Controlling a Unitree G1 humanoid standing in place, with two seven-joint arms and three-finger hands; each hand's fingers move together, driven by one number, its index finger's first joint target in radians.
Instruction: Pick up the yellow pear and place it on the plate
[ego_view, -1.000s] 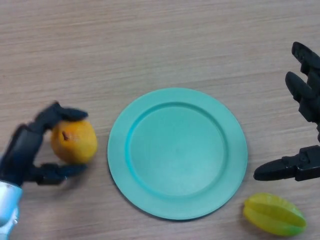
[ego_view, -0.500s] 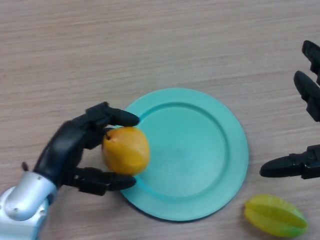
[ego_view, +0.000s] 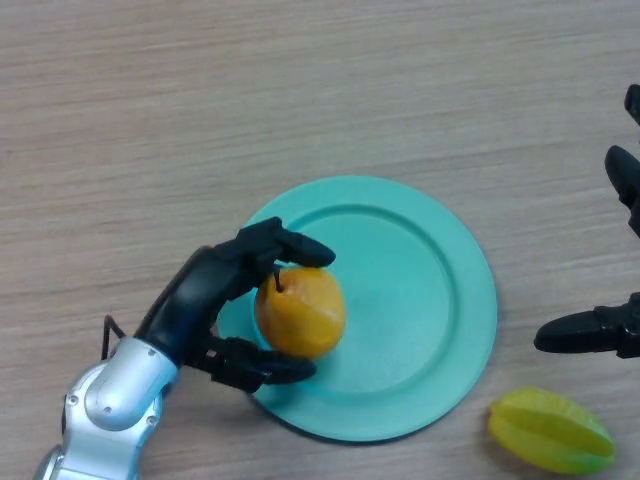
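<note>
The yellow-orange pear (ego_view: 302, 310) with a short dark stem is over the left part of the teal plate (ego_view: 430, 290). My left hand (ego_view: 205, 295) is shut on the pear, fingers curled over its top and thumb under its near side. Whether the pear touches the plate I cannot tell. My right hand (ego_view: 605, 332) shows at the right edge, open, well apart from the plate, thumb pointing left.
A yellow-green starfruit (ego_view: 550, 430) lies on the wooden table (ego_view: 300, 90) near the bottom right, just below my right hand's thumb and right of the plate.
My left hand has carried the pear rightward from the bare table at the left to over the plate's left part. My right hand has drawn back a little toward the right edge.
</note>
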